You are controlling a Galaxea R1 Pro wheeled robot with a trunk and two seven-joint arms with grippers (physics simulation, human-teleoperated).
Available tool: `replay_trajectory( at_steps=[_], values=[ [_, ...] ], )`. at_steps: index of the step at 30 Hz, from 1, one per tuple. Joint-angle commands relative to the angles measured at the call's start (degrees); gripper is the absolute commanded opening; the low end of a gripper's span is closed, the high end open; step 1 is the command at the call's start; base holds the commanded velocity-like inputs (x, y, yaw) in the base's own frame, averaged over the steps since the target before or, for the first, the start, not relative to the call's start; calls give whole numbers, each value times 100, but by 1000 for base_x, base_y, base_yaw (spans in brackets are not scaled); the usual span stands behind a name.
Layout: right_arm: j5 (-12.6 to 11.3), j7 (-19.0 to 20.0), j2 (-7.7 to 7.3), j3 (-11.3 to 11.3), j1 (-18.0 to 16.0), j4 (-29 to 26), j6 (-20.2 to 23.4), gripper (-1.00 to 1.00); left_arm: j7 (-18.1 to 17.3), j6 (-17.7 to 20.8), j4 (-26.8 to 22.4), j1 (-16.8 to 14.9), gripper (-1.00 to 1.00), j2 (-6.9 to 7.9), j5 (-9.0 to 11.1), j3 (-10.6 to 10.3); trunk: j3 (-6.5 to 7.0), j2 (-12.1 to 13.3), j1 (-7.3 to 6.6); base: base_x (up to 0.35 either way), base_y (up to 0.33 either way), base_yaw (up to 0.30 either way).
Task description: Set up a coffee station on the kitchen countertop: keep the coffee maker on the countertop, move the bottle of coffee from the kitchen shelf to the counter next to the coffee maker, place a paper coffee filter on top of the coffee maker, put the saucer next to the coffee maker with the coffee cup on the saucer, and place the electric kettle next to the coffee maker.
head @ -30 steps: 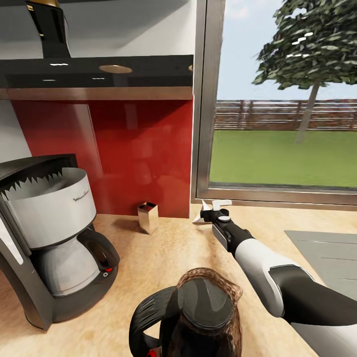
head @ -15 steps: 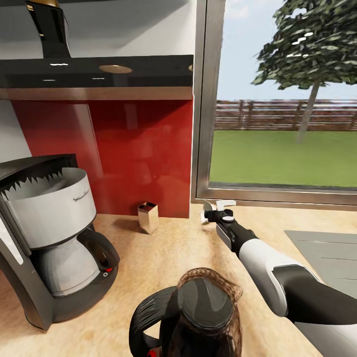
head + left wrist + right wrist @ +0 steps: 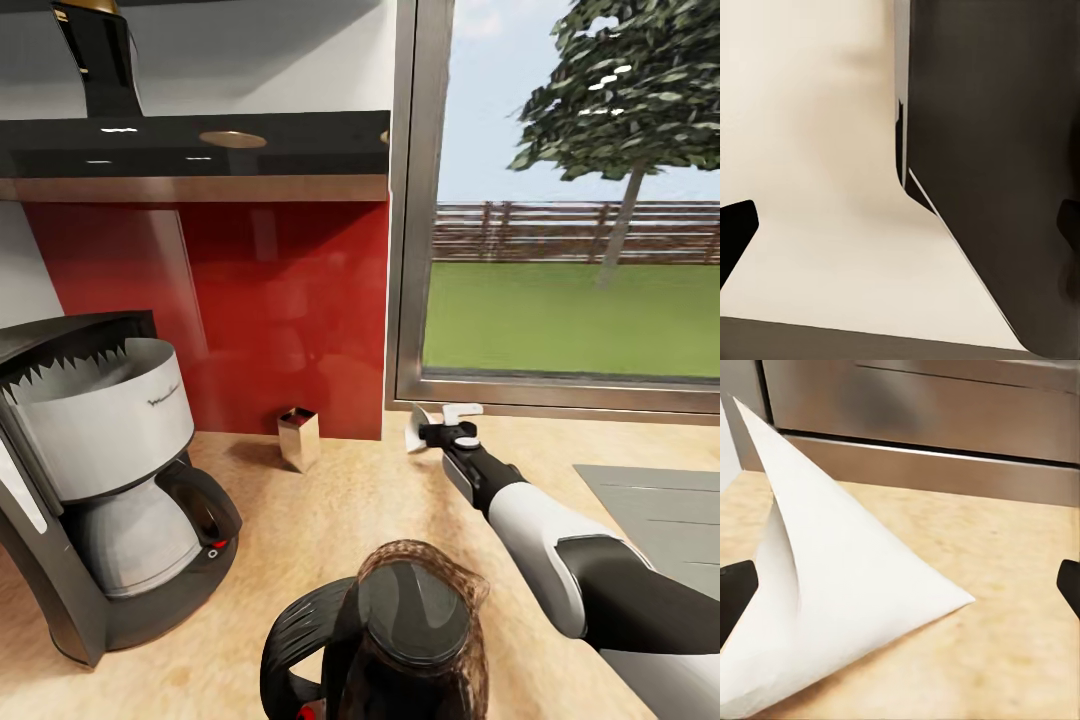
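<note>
My right pincer (image 3: 443,424) is stretched out low over the bench (image 3: 350,510) by the window frame, tips spread either side of the paper coffee filter (image 3: 847,607) w/o pinching it – the cone lies on its side, so I come in flat. Coffee maker (image 3: 95,470) stands well apart at bench left, kettle (image 3: 400,630) nearest me. Left pincer: can't tell its state.

A red backsplash (image 3: 280,300) rises behind the counter (image 3: 350,520), beneath a dark shelf (image 3: 200,145). A small metal box (image 3: 299,437) stands by the backsplash. The window (image 3: 570,200) shows 1 tree (image 3: 620,90), grass and fence.
</note>
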Motion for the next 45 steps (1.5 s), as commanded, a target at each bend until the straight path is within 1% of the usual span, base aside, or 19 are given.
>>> replay_trajectory(
  at_steps=[1,7,9,10,12,15,25,26,32,38,45],
  values=[
    [30,-30,-7,30,0,-3,24,100,6,21,-7,0,100,1,6,1,-5,-3,0,0,0,0],
    [30,-26,-14,32,6,-2,22,100,6,21,-7,0,100,-3,4,1,-5,-3,0,0,0,0],
    [21,-26,-13,32,38,127,17,100,0,21,-7,0,100,-3,3,1,-5,-3,0,0,0,0],
    [17,-25,-10,31,42,221,-1,100,-5,21,-7,0,100,-3,3,1,-5,-3,0,0,0,0],
    [18,-25,-7,35,53,311,-180,100,-7,21,-7,0,100,-3,2,1,-5,-3,0,0,0,0],
    [21,-25,-6,38,55,339,-277,100,-4,21,-7,0,100,-3,3,1,-5,-3,0,0,0,0],
    [27,-25,-13,37,56,365,-315,100,-2,21,-7,0,100,-3,2,1,-5,-3,0,0,0,0],
    [23,-25,-14,35,56,481,-332,-100,-3,21,-7,0,100,-3,4,1,-5,-3,0,0,0,0],
    [24,-22,-33,32,56,709,-583,-100,4,21,-7,0,100,-3,5,7,-5,-3,0,0,0,0],
    [21,-17,-47,33,64,923,-637,-100,1,21,-7,0,100,-3,8,9,-5,-3,0,0,0,0],
    [21,-17,-50,30,65,939,-645,-100,-19,21,-7,1,100,-3,6,5,-5,-3,0,0,0,0]
  ],
)
